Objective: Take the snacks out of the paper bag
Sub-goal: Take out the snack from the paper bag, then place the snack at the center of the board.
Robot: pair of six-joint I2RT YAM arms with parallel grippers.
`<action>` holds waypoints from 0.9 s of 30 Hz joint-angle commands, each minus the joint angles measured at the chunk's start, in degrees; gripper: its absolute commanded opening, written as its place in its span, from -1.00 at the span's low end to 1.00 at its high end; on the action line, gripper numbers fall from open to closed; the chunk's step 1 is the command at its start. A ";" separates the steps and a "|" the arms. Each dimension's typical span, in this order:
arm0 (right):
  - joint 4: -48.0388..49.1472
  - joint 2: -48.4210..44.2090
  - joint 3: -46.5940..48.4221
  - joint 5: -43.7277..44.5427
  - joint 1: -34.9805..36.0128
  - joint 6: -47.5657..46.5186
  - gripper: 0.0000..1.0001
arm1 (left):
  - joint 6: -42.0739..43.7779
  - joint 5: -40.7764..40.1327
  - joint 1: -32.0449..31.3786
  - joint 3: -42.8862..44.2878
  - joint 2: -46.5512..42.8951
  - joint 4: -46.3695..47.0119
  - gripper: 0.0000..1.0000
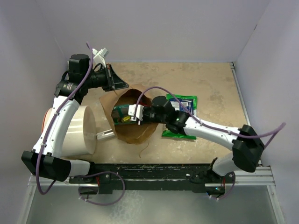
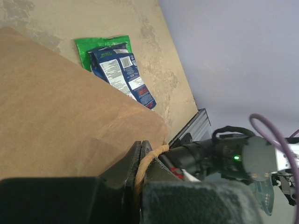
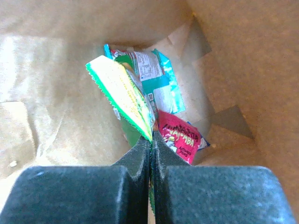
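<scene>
The brown paper bag (image 1: 136,134) lies open-mouthed on the table. My left gripper (image 1: 124,86) is at its upper rim, shut on a twisted paper handle (image 2: 148,157). My right gripper (image 3: 150,141) reaches inside the bag and is shut on the edge of a yellow-green snack packet (image 3: 124,96). A teal packet (image 3: 158,74) and a red packet (image 3: 181,136) lie on the bag's bottom beyond it. Outside the bag, a large green packet (image 1: 187,134) lies on the table with a blue packet (image 2: 122,73) on top of it.
A large white cylinder (image 1: 78,131) stands left of the bag by the left arm. A small white-grey bar (image 1: 105,134) lies between them. White walls close in the tabletop, and a metal rail (image 1: 168,170) runs along the near edge.
</scene>
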 commanded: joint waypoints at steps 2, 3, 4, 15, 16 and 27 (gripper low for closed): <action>-2.86 -9.97 1.42 -2.92 0.03 3.52 -1.00 | -0.08 -0.95 0.07 1.13 -0.87 2.29 -1.00; -4.27 -11.60 2.07 -3.38 0.03 3.62 -1.00 | -0.38 -1.02 0.06 1.12 -0.95 2.29 -1.00; -5.78 -13.41 2.62 -3.91 0.03 3.62 -1.00 | -0.73 -1.18 0.10 1.05 -1.08 2.32 -1.00; -32.31 -33.64 12.50 -5.01 0.03 -1.07 -1.00 | -0.84 -2.94 0.06 0.47 -1.51 1.52 -1.00; -35.10 -35.23 13.01 -4.25 0.03 -2.34 -1.00 | -0.46 -3.38 0.06 0.58 -1.40 1.09 -1.00; -38.41 -47.93 7.38 24.75 -0.03 -7.71 -1.00 | -0.02 -4.67 0.11 1.73 -0.83 0.21 -1.00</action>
